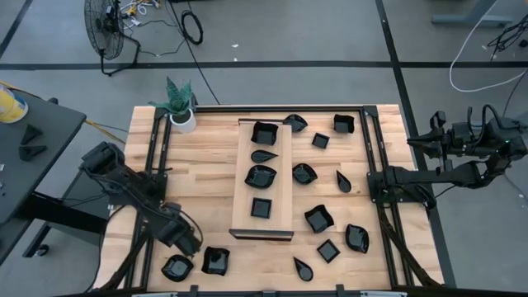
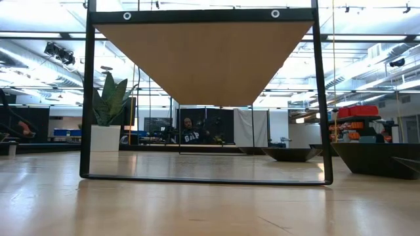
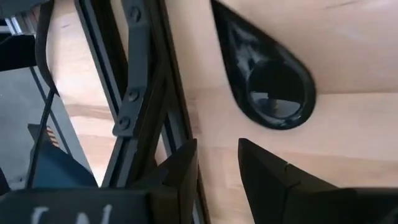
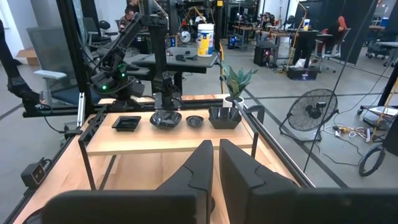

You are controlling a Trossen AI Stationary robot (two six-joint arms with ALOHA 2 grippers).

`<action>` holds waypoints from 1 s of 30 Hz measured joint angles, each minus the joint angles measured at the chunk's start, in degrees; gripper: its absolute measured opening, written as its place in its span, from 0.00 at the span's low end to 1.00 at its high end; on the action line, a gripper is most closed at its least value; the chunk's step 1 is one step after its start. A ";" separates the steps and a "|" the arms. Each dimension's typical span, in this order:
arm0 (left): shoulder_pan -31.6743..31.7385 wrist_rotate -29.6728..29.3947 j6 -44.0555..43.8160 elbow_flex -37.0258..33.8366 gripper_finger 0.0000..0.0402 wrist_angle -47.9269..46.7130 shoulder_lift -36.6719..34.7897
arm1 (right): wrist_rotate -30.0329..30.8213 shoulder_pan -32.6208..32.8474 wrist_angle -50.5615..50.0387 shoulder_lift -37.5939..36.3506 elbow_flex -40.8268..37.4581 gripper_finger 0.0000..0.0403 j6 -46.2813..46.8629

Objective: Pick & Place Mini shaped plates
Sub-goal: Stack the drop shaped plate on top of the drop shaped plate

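Teardrop plate (image 3: 264,74) lies on the table just ahead of the left gripper (image 3: 217,158), whose fingers stand slightly apart, holding nothing I can see.

many small glossy black mini shaped plates (image 1: 304,174) lie scattered on the table: four in a row on the raised board, two at the near left corner.

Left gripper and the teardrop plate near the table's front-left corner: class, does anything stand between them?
Nothing visible does. The left gripper has its jaws apart just short of the teardrop plate, with only bare table between them.
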 joint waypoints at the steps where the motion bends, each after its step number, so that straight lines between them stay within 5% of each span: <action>1: -0.36 -0.16 -0.36 0.00 0.30 0.18 0.00 | 0.00 0.01 0.00 0.00 -0.01 0.08 0.00; 8: -2.11 -6.42 -5.74 0.00 0.30 1.00 0.00 | 0.00 0.00 0.00 0.00 -0.01 0.08 -0.01; 30: -3.24 -9.06 -8.64 -9.14 0.30 9.68 0.00 | 0.00 0.01 0.00 0.00 0.01 0.08 0.00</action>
